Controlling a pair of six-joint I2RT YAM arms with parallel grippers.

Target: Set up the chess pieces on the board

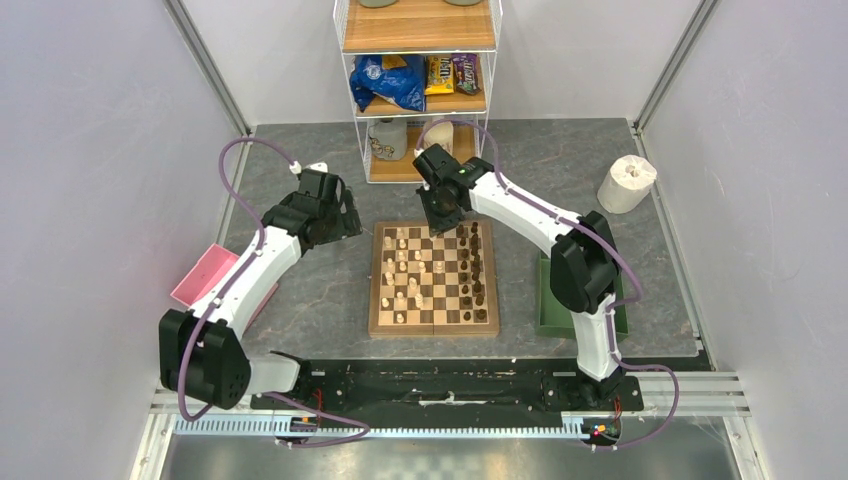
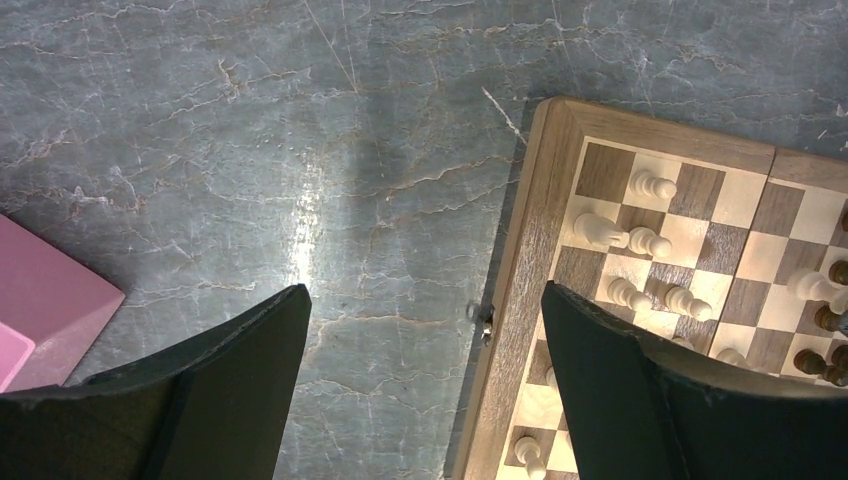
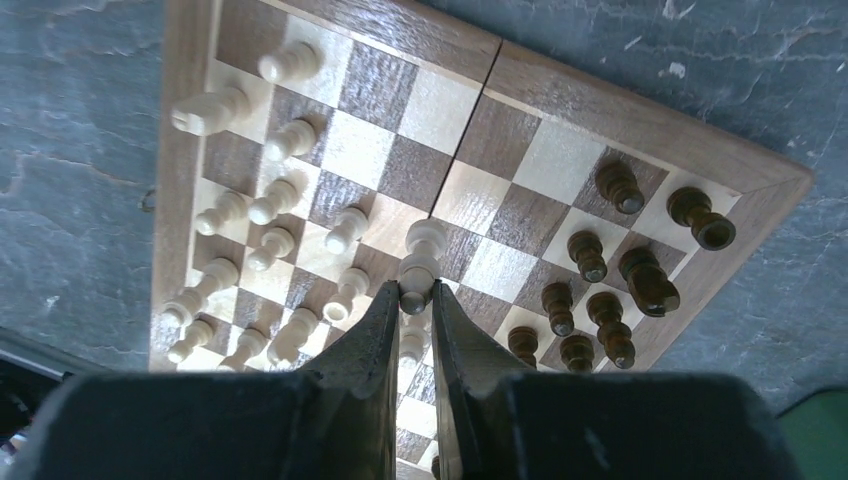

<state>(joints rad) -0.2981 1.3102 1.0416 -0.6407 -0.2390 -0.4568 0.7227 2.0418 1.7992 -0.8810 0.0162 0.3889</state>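
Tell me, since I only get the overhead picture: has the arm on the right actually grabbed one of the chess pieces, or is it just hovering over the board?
Observer: Its wrist camera shows the right gripper shut on a pale cream piece, pinched between both fingertips.
Visitor: Is the piece lifted off?
Observer: I cannot tell. That camera looks steeply down, and the piece sits over squares just beside the centre fold of the board.
Visitor: And the other arm?
Observer: The left gripper is open and holds nothing. It is over the table, right beside the board's edge.
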